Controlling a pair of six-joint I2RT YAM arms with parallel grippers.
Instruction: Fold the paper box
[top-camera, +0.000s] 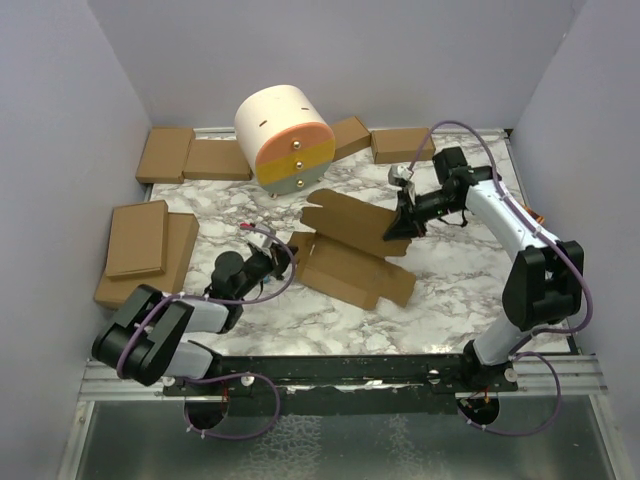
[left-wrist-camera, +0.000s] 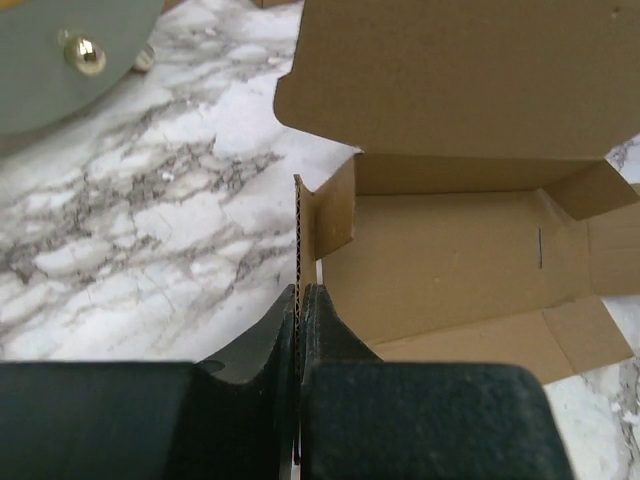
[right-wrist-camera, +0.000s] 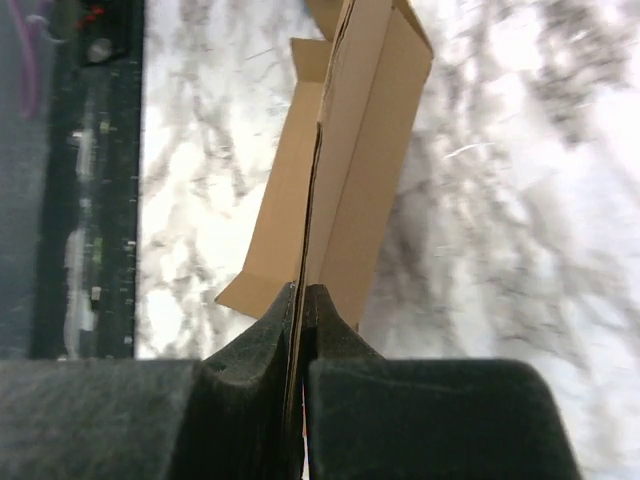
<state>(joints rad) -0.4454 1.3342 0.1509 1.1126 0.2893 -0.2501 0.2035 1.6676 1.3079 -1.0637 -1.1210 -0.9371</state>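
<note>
From above, the box sat half-formed mid-desk, with the left end effector and right end effector at opposite ends. Left wrist: jaws clamped on the box's upright edge. Right wrist: jaws pinched its raised wall. An uneven pull could tear the cardboard or slip it free.

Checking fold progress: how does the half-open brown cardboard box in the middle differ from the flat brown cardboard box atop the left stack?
The half-open brown cardboard box has raised flaps; the flat brown cardboard box lies closed. The left end effector and right end effector pinch the half-open box; the flat one is untouched. Both are plain brown.
</note>
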